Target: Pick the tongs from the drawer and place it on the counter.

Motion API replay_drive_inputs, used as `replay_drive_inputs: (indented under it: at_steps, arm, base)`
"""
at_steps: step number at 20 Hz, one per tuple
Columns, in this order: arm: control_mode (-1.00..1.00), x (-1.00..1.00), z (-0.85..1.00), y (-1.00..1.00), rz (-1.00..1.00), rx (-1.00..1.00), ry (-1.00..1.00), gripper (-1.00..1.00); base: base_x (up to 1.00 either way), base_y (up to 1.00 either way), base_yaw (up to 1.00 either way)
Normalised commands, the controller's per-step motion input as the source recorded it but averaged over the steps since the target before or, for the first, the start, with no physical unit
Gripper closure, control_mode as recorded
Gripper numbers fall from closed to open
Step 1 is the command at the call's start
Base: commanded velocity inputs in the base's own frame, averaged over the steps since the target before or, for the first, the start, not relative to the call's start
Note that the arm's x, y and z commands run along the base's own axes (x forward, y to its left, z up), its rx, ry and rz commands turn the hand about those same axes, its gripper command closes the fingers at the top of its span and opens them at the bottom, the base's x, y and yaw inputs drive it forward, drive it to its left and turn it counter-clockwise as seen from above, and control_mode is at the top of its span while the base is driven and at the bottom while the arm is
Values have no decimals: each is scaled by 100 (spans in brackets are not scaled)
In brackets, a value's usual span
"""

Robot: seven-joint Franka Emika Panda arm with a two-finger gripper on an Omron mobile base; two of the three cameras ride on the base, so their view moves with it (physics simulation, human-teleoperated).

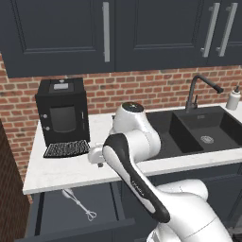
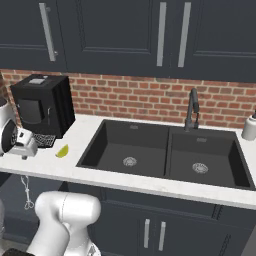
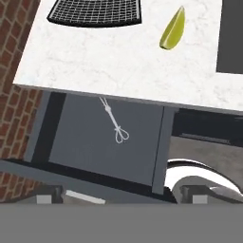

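Item: tongs (image 1: 78, 204), slim silvery utensil, lying loose on the floor of the open drawer (image 1: 56, 215), rounded end tucked back under the lip of the worktop (image 1: 66, 171), looped wire end pointing out toward the drawer front; also seen in the hand view (image 3: 115, 122), running roughly front to back, and low at the left edge of the right base view (image 2: 27, 195). Drawer: pulled out below the left end of the worktop, dark interior, nothing else visible in it. Worktop contents: black coffee machine (image 1: 63, 112) with a mesh drip tray against the brick wall, a small green fruit (image 3: 172, 29) lying near the front edge between the machine and the black double sink (image 2: 165, 152), a soap dispenser (image 1: 233, 98) at the far right. End effector (image 1: 96, 155): held above the worktop edge, over the drawer, well apart from the tongs and holding nothing; how far its fingers are spread I cannot tell, since the tips are barely visible at the bottom of the hand view. Step in hand, as judged: approach before the pick, tongs not yet touched. Next move calls for: a descent into the drawer past the overhanging worktop edge, fingers set across the thin shaft near its exposed middle, closing firmly on a narrow, slippery piece, then a lift clear of the drawer and a set-down on bare worktop away from the fruit
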Motion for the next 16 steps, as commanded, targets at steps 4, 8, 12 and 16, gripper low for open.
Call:
replay_drive_inputs:
  at_steps: [4, 8, 12, 16]
  arm:
    - [-100, 0, -35, 88, 0, -10, 18, -100]
    - [-100, 0, -38, 64, 0, -7, 23, -100]
    - [-100, 0, -49, 35, 0, -4, 25, -100]
    - [-100, 0, -57, 17, 0, -3, 20, -100]
  base:
    - [0, 0, 0]
    - [0, 0, 0]
    - [0, 0, 0]
    - [0, 0, 0]
